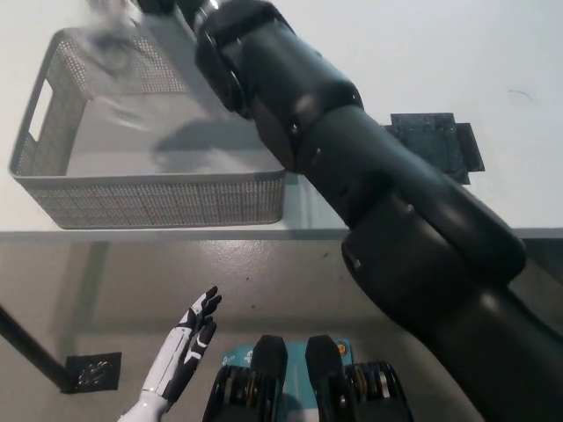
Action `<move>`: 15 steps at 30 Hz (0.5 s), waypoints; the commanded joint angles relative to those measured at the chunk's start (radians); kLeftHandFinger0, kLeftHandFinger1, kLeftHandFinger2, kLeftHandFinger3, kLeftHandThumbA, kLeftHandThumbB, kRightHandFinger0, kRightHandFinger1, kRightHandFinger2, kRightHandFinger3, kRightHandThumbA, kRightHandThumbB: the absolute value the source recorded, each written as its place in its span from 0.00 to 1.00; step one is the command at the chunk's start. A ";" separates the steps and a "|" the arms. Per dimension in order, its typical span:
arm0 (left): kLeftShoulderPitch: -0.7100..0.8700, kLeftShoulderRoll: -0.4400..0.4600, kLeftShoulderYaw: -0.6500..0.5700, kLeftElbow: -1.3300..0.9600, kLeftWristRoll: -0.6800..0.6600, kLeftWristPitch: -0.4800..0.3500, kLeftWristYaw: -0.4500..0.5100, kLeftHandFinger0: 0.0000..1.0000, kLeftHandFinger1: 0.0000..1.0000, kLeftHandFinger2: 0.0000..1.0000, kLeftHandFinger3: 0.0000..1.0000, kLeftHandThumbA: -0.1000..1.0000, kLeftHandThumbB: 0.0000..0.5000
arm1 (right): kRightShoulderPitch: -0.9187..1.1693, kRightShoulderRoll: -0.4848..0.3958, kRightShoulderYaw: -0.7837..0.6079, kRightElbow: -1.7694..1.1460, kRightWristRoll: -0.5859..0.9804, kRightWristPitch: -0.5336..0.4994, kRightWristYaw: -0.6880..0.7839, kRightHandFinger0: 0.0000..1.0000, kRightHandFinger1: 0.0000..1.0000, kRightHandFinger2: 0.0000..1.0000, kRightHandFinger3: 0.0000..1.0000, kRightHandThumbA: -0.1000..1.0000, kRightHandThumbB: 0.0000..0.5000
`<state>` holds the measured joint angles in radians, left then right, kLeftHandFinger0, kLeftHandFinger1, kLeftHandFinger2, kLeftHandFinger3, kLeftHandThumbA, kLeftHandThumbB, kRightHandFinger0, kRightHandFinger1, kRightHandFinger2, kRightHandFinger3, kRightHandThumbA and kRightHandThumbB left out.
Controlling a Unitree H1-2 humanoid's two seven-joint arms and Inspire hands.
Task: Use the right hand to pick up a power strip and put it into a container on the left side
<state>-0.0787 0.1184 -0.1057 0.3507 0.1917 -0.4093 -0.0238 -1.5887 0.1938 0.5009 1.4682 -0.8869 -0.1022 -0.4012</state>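
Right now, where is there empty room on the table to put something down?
The white table is bare to the right of the black right arm, above the dark square patch. The grey basket shows bare floor at its front left. It is crowded over the basket's far right side, where the arm reaches. The white left hand rests below the table edge.

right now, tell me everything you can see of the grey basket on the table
The grey basket is a rectangular bin, plastic by the look of it, with perforated mesh-like walls and a smooth solid rim. A slot handle is cut into its left end wall. It stands upright on the white table near the front edge, at the left. Its floor shows bare with a shadow on it. The black right arm crosses over its right rear corner, hiding that part.
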 commanded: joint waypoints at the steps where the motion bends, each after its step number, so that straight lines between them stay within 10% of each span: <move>1: -0.036 0.021 -0.004 -0.037 0.000 -0.007 -0.018 1.00 1.00 1.00 1.00 1.00 0.15 | -0.308 -0.012 -0.170 -0.008 0.269 0.171 0.845 1.00 1.00 1.00 1.00 0.88 1.00; 8: -0.042 0.027 -0.006 -0.043 -0.005 0.000 -0.027 1.00 1.00 1.00 1.00 1.00 0.16 | -0.327 -0.045 -0.299 -0.017 0.402 0.181 1.088 1.00 1.00 1.00 1.00 0.88 1.00; 12: -0.041 0.029 -0.007 -0.045 -0.003 0.003 -0.028 1.00 1.00 1.00 1.00 1.00 0.18 | -0.336 -0.061 -0.418 -0.021 0.513 0.279 1.168 1.00 1.00 1.00 1.00 0.69 1.00; 15: -0.045 0.030 -0.007 -0.039 -0.001 -0.001 -0.027 1.00 1.00 1.00 1.00 1.00 0.20 | -0.340 -0.080 -0.439 -0.025 0.520 0.256 1.189 1.00 1.00 1.00 1.00 0.77 1.00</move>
<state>-0.0797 0.1182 -0.1059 0.3508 0.1917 -0.3940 -0.0246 -1.5497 0.1752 0.3617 1.4959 -0.8021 -0.0708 -0.0687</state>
